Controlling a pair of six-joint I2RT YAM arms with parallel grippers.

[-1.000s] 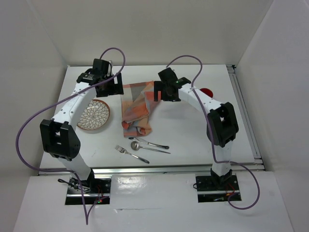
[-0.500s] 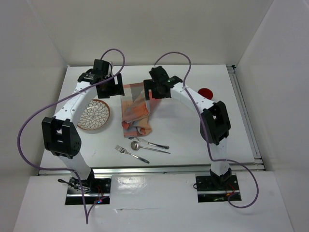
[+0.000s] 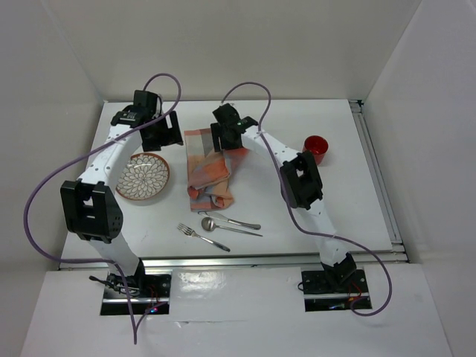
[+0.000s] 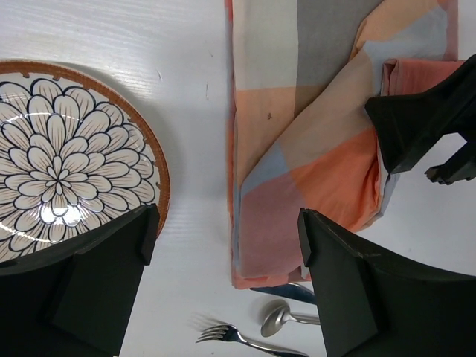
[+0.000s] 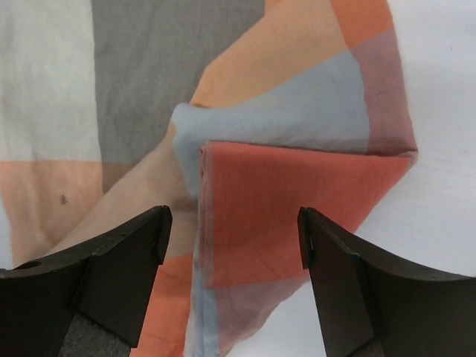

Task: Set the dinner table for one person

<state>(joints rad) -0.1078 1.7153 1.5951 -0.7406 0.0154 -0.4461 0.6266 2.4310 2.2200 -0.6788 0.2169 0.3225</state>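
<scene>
The checkered cloth (image 3: 208,167) is lying rumpled on the dinner table (image 3: 349,201), whose white top is showing all around it. The left arm is reaching forward with the left gripper (image 4: 227,223) pointing down over the cloth's plate-side edge, fingers spread and holding nothing. The right arm is stretching across toward the cloth's far end, where the right gripper (image 5: 233,223) is hovering released above the folded orange corner.

White arms (image 3: 106,162), black joints (image 3: 89,212), purple cables (image 3: 26,219), and seemingly matte black fingers (image 4: 349,290).
</scene>
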